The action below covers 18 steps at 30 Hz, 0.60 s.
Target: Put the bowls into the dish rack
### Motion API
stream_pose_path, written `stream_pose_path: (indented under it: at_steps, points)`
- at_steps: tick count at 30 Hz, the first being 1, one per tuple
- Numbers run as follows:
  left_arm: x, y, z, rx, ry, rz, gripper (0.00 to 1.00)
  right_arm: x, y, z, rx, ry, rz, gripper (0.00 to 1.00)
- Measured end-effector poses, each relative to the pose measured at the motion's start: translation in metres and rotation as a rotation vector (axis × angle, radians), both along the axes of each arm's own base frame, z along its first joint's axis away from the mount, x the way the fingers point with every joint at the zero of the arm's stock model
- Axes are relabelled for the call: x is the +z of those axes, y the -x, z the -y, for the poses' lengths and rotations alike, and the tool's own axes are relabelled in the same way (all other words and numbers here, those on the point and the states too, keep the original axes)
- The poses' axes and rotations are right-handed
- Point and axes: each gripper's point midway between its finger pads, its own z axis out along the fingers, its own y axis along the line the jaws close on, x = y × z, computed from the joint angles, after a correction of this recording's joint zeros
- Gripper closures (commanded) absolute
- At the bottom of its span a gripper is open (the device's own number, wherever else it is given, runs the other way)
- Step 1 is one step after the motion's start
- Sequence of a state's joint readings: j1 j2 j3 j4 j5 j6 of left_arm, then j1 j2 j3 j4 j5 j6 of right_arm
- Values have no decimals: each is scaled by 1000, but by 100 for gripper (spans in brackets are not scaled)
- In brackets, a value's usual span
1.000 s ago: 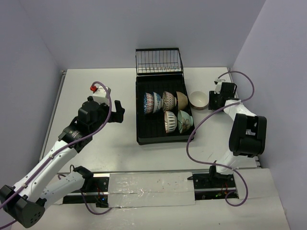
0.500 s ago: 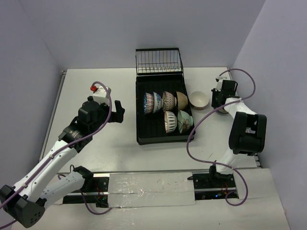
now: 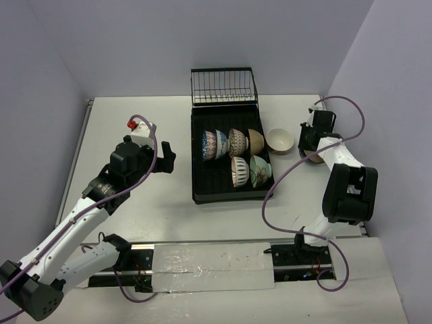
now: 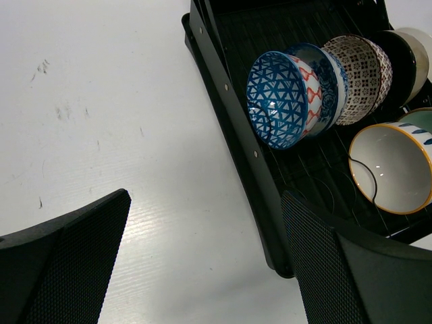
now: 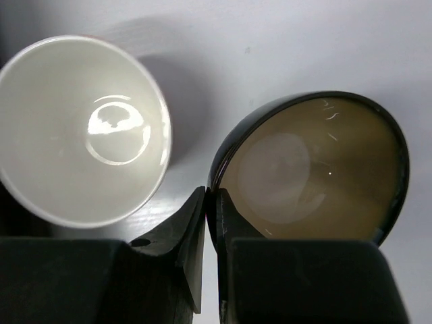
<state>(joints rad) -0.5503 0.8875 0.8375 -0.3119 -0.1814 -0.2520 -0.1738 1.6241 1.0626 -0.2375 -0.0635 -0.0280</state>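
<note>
Status | we observed right gripper (image 5: 210, 199) pinching dark bowl (image 5: 310, 169) rim | left gripper (image 4: 206, 202) spread beside dish rack (image 4: 236, 116)

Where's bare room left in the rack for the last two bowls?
Two patches of the black ribbed dish rack: the floor strip between the wire basket and the back row of four bowls, and the front-left corner beside the two front bowls. Crowded: the rack's right edge, by the cream bowl and right gripper's dark bowl.

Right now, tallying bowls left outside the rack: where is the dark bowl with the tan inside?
Right wrist view: the dark bowl is just above the table right of the white bowl, its near rim pinched in the right tool.
</note>
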Motion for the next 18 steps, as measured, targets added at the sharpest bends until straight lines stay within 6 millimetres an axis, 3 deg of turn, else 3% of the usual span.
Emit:
stream_pose_path:
  at_steps: [2,5,8,14,18]
  points:
    - [0,0,0,1,-1,-1,1,11,6,-8,-8,-24,7,100]
    - [-3,-2,0,3,-5,-9,1,50,6,-30,6,-75,89,100]
    - [-5,-3,0,5,-8,-15,1,118,-11,-61,58,-130,260,100]
    - [-5,-4,-3,13,-8,-15,1,269,-43,-157,267,-270,656,100]
    - [-6,-5,-4,17,-7,-16,1,337,-51,-216,398,-441,824,100]
